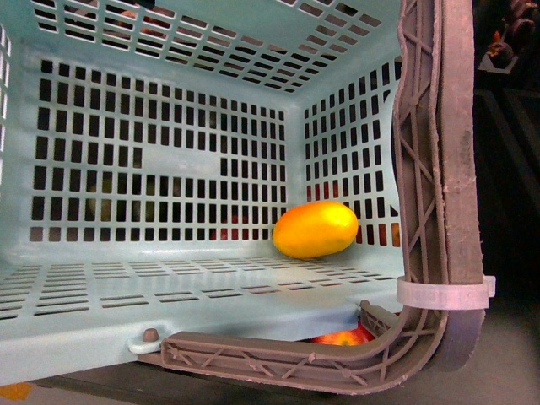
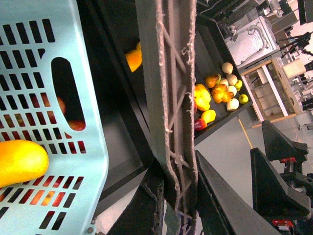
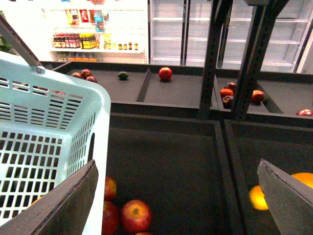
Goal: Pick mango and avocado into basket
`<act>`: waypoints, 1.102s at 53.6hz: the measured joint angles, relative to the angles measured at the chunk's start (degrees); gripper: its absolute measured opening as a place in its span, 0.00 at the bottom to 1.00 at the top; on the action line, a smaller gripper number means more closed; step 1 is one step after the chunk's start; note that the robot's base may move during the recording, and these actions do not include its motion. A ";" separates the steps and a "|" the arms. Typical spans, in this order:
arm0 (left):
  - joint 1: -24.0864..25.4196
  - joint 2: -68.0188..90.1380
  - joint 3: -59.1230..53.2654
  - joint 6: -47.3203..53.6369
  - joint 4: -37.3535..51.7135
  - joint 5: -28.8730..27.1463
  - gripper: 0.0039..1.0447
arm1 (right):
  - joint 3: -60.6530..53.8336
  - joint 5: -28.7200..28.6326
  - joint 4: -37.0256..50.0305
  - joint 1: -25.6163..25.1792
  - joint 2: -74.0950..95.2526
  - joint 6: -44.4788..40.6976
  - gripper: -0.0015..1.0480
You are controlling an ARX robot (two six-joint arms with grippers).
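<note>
Basket: a light aqua plastic shopping basket with slotted walls is seen through its open mouth in the front view and fills most of that view.
Handle: a brown-grey ribbed plastic handle runs down the 3 o'clock edge of the front view and bends round towards 6 o'clock. A white zip tie is bound around it at about 4 o'clock.
Mango: a smooth, evenly yellow-orange oblong mango is lying inside the basket on the lower slotted surface. It is at 4 o'clock of the interior, close to the corner.
Avocado: a small dark green egg-shaped fruit, taken to be the avocado, is seen in the right wrist view. It is on a far dark shelf, outside the basket and well apart from it.
Left gripper: the left gripper has its dark fingers pressed against opposite sides of the handle, which is pinched between them.
Right gripper: the right gripper has its fingers spread wide, and nothing is held between them. It is hung over a dark bin just beside the basket.
Bin contents: red apples are seen near the basket wall, and a round orange fruit near one finger.
</note>
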 joint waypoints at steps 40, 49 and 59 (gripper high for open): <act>0.02 -0.07 0.00 0.04 0.00 0.13 0.13 | 0.00 -0.09 -0.02 -0.02 -0.02 -0.04 0.93; -0.04 -0.09 0.00 -0.17 0.00 0.68 0.13 | 0.00 -0.04 -0.04 -0.02 0.02 0.00 0.93; -0.07 -0.11 -0.02 -0.17 0.02 0.61 0.13 | 0.00 -0.04 -0.07 -0.02 0.00 0.00 0.93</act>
